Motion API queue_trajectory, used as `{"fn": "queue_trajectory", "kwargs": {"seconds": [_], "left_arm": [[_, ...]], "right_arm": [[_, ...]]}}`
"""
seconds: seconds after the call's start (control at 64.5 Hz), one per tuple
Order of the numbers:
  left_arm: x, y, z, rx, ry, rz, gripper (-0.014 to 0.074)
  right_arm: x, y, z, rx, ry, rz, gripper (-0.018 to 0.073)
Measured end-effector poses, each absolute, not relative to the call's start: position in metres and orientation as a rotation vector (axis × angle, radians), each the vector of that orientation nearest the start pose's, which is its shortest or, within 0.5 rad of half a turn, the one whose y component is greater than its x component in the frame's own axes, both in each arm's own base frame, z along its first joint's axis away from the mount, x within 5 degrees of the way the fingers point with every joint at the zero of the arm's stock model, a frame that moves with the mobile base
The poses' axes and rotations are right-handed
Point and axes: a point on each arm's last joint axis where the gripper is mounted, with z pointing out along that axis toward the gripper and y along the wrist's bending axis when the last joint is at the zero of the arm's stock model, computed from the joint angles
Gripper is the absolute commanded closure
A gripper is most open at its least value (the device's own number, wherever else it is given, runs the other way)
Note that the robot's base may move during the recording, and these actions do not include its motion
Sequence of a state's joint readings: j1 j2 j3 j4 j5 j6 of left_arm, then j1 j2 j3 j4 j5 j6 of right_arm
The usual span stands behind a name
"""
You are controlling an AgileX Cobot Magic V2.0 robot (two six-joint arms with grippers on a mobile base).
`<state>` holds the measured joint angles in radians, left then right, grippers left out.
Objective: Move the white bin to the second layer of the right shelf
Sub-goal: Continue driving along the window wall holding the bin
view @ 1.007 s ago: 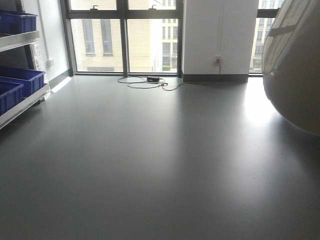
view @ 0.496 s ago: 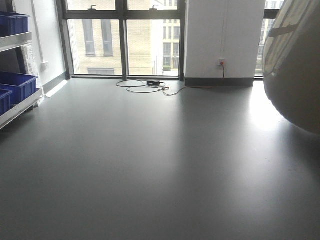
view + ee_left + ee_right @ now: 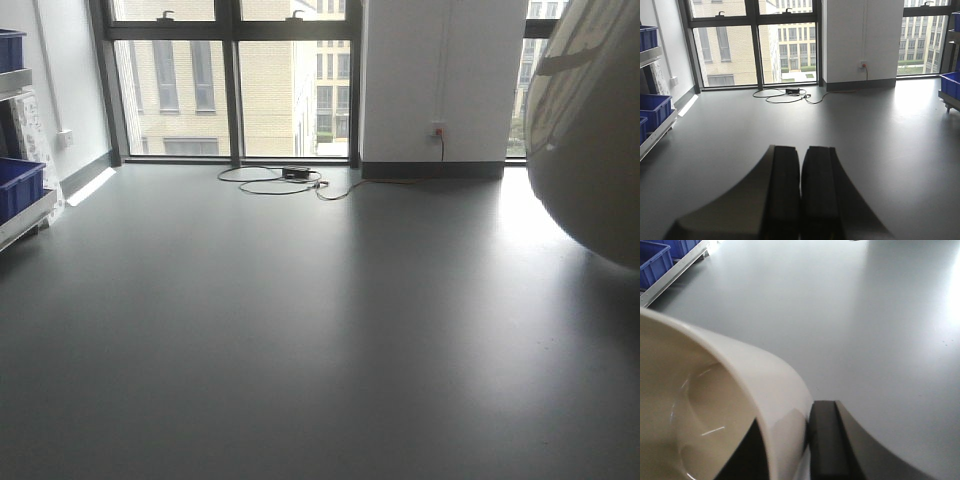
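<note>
Transport step, by judgement: white bin (image 3: 585,130) is held up at the right edge of the front view, over open grey floor (image 3: 300,330) and well apart from any rack. In the right wrist view its wall is pinched at the rim by the right gripper (image 3: 786,442). One finger (image 3: 825,440) is seen on the outside; the other is inside the bin and mostly lost in shadow. The left gripper (image 3: 801,192) is empty, with fingers (image 3: 785,190) pressed together.

Placement is not yet started. The base needs to be brought round to the right shelf, then the bin raised to the second layer and set down level before the pinch is released. With a one-sided rim grip, tilt should be watched.

Target layer is not identified in any view. A rack edge with a blue crate (image 3: 951,84) is cut off at the far right of the left wrist view. It is possibly the right shelf, but its levels cannot be made out. Most of the bin is cropped in both views that show it. The blue crates (image 3: 655,107) at left are only partly shown.
</note>
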<state>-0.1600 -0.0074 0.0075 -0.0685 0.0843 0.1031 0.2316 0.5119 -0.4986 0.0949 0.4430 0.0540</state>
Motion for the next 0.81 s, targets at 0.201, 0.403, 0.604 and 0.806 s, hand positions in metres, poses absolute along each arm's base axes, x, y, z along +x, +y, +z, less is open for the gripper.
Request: {"fn": "queue_trajectory", "kwargs": {"seconds": [0.201, 0.403, 0.604, 0.806], "left_arm": [[0.0554, -0.0095, 0.2034, 0.157, 1.561, -0.103, 0.0512], [0.0554, -0.0095, 0.2034, 0.157, 1.561, -0.103, 0.0512], [0.0554, -0.0095, 0.2034, 0.157, 1.561, -0.103, 0.0512], [0.0554, -0.0095, 0.2034, 0.157, 1.561, -0.103, 0.0512]], "right_arm": [[0.1023, 0.0279, 0.3027, -0.117, 1.945, 0.286, 0.0502], [0.1023, 0.0279, 0.3027, -0.117, 1.945, 0.286, 0.0502], [0.1023, 0.0279, 0.3027, -0.117, 1.945, 0.286, 0.0502], [0.1023, 0.0279, 0.3027, -0.117, 1.945, 0.286, 0.0502]]}}
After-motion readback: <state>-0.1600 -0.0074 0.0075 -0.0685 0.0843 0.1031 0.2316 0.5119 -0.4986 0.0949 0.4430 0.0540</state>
